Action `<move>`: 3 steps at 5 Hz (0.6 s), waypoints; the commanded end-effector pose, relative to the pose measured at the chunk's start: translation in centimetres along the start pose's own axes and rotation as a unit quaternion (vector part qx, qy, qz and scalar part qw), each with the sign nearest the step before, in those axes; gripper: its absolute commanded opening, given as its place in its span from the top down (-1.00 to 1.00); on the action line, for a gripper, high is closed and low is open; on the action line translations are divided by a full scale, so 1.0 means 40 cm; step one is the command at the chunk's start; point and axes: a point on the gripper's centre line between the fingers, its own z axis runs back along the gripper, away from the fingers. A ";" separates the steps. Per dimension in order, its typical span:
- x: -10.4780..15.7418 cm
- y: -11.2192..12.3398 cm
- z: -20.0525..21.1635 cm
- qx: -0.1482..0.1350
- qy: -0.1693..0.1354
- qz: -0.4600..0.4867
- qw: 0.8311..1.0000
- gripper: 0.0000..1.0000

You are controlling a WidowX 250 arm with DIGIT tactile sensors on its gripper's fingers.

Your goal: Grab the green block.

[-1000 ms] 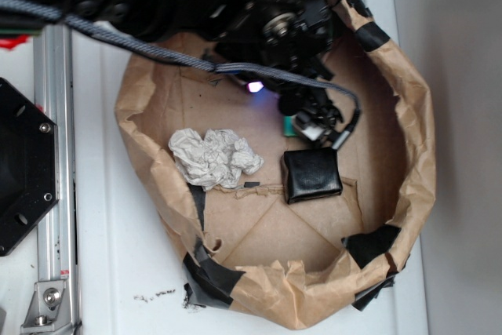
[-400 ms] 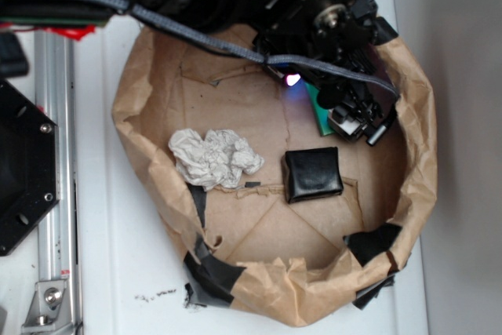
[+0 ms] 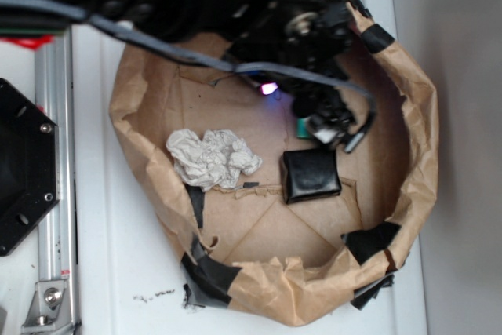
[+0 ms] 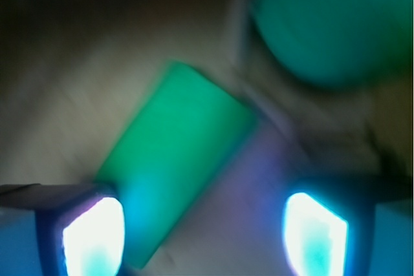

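Note:
The green block (image 4: 174, 159) is a flat, bright green slab lying diagonally on the brown paper floor. Its lower end sits just inside the left finger. In the exterior view only a small green corner (image 3: 302, 127) shows beside the gripper (image 3: 333, 132), just beyond the black cube (image 3: 311, 176). In the wrist view the gripper (image 4: 204, 237) is open and empty. Its two glowing fingertips (image 4: 94, 237) stand wide apart, low over the floor. The view is blurred.
A round dark-green ball (image 4: 323, 24) lies past the block at the upper right; the arm hides it in the exterior view. Crumpled grey paper (image 3: 212, 158) lies to the left. A taped brown paper wall (image 3: 416, 154) rings everything.
The gripper swung up and to the right, then came back down and left. It now hangs over the block's near end, close to the black cube.

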 end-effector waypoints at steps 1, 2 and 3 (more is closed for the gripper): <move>-0.073 0.061 0.101 -0.014 -0.012 -0.051 0.999 -1.00; -0.077 0.057 0.124 0.005 -0.017 -0.125 0.992 -1.00; -0.078 0.045 0.135 0.032 -0.034 -0.147 0.988 -1.00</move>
